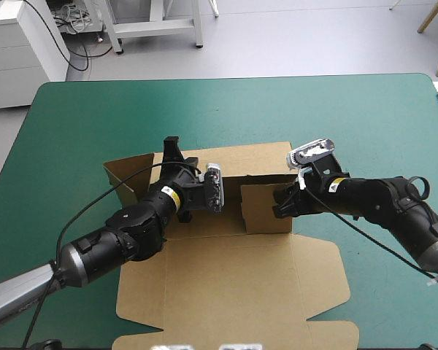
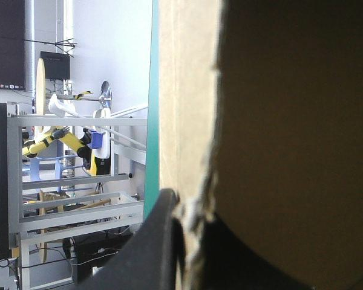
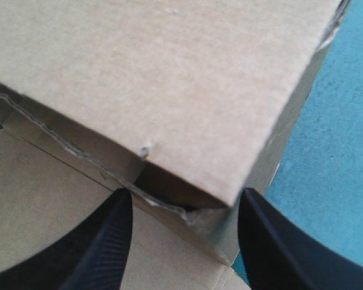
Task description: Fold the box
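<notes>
The brown box (image 1: 233,284) lies mid-table, its broad lid panel flat toward the near edge and its far walls raised. My left gripper (image 1: 171,151) reaches over the left part of the far wall, and in the left wrist view that gripper (image 2: 190,241) is shut on the wall's board edge (image 2: 278,121). My right gripper (image 1: 279,204) is at the standing right side flap (image 1: 266,208). Its own view shows this gripper (image 3: 184,223) open, a corner of the box (image 3: 157,72) sitting between the spread black fingers.
The teal-green cover (image 1: 350,117) shows on every side of the box but the near one, widest toward the far edge and the right. The left arm lies across the box's left flat flap (image 1: 131,292).
</notes>
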